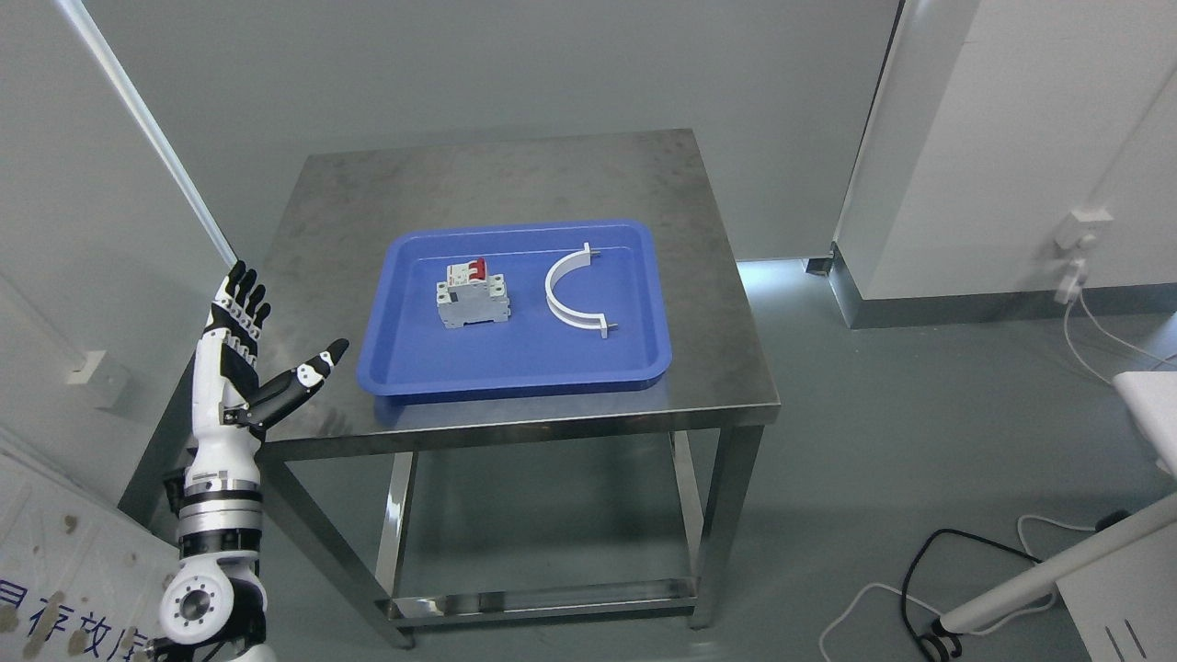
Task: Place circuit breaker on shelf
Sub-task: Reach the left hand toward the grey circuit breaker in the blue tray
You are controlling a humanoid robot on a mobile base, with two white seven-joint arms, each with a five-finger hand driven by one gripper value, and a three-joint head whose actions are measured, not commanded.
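A grey circuit breaker with red switches lies in the left half of a blue tray on a steel table. My left hand is raised at the table's front left corner, left of the tray, with fingers spread and thumb pointing toward the tray; it holds nothing. The breaker is about a hand's length to the right of the thumb tip. My right hand is out of view.
A white curved bracket lies in the tray's right half. The table has a lower shelf rail. A white wall pillar stands at the right. Cables and a white pole lie on the floor at lower right.
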